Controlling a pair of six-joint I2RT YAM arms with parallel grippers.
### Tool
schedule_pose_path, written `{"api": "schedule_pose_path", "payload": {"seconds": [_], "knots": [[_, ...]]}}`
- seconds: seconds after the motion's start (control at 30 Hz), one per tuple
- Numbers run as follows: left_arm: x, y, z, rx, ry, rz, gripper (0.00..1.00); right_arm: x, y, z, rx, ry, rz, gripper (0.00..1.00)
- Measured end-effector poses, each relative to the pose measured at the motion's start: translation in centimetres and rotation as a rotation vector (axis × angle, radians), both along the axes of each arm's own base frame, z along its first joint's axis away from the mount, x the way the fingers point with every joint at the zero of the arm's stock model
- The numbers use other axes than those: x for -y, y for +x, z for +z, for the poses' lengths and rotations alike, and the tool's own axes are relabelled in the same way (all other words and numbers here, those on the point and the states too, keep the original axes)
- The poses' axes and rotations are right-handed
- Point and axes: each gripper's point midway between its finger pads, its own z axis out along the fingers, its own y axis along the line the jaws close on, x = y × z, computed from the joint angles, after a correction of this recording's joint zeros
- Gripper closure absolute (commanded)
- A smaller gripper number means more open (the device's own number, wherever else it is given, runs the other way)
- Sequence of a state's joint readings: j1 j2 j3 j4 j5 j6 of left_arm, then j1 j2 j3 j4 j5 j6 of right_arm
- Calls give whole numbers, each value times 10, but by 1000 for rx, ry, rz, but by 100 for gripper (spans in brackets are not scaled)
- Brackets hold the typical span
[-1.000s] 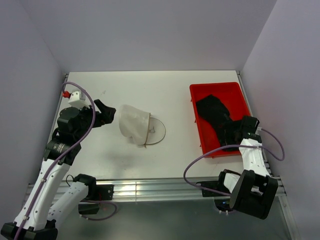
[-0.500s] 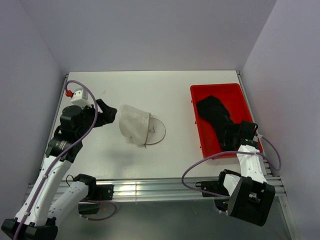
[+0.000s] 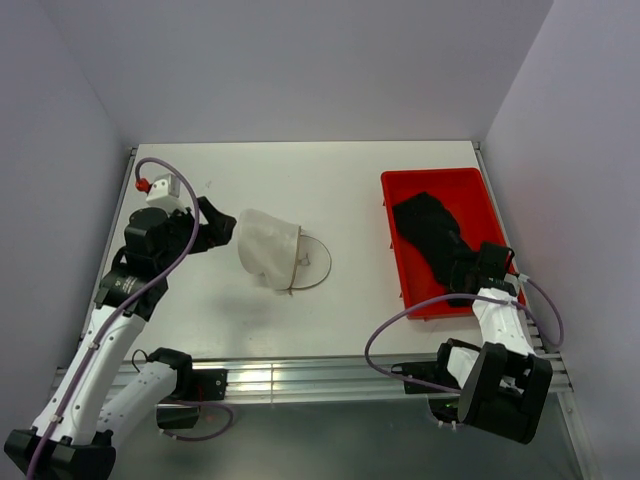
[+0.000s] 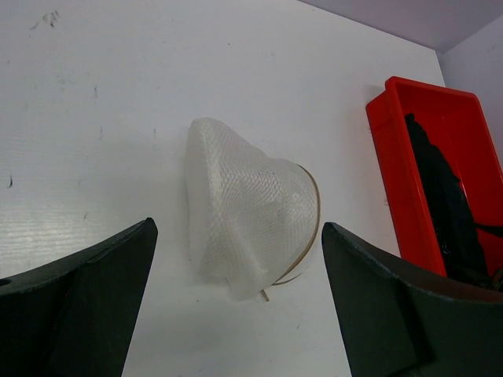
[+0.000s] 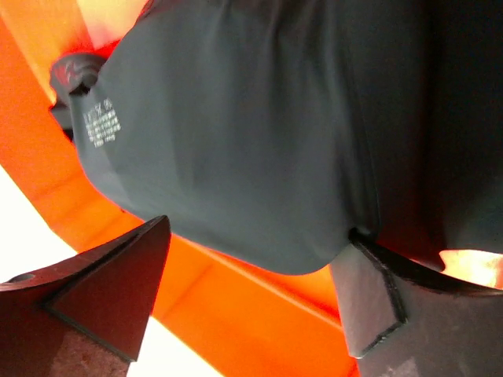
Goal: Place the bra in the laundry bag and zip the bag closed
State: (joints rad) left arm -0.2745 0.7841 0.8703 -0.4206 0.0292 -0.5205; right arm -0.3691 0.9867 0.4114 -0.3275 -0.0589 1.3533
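The black bra (image 3: 430, 228) lies in the red tray (image 3: 440, 182) at the right; it fills the right wrist view (image 5: 259, 126). My right gripper (image 3: 465, 275) is open, down in the tray's near end, its jaws astride the bra's near edge. The white mesh laundry bag (image 3: 268, 247) lies on the table left of centre, its thin wire rim (image 3: 322, 262) on its right side. It shows in the left wrist view (image 4: 247, 208). My left gripper (image 3: 222, 228) is open and empty, just left of the bag, above the table.
The white table (image 3: 330, 190) is walled on three sides. The red tray shows at the right edge of the left wrist view (image 4: 393, 157). A metal rail (image 3: 300, 375) runs along the table's near edge.
My right gripper has dropped a little lower and nearer in the tray, onto the bra's near end. My left gripper has shifted slightly toward the bag.
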Motion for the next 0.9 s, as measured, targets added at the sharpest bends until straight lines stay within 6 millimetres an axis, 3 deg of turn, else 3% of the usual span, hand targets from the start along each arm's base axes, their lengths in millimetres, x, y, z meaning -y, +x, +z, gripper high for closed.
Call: {"api": "schedule_pose_path", "payload": {"seconds": [0.23, 0.27, 0.37, 0.53, 0.67, 0.77, 0.9], "knots": [[1, 4, -3, -8, 2, 0, 8, 15, 8, -6, -28, -49, -30, 41], [1, 5, -4, -11, 3, 0, 8, 17, 10, -7, -33, -58, -31, 52], [1, 6, -5, -17, 5, 0, 8, 24, 17, -7, -35, -84, -26, 73], [2, 8, -10, -32, 10, 1, 11, 34, 28, 3, -30, -147, 0, 99], [2, 10, -13, -43, 13, 1, 13, 44, 44, 32, 17, -221, 36, 100], [3, 11, -17, -56, 17, 1, 13, 50, 54, 64, 61, -291, 66, 100], [6, 21, -35, -123, 47, 21, 13, 56, 67, 132, 171, -404, 101, 100]]}}
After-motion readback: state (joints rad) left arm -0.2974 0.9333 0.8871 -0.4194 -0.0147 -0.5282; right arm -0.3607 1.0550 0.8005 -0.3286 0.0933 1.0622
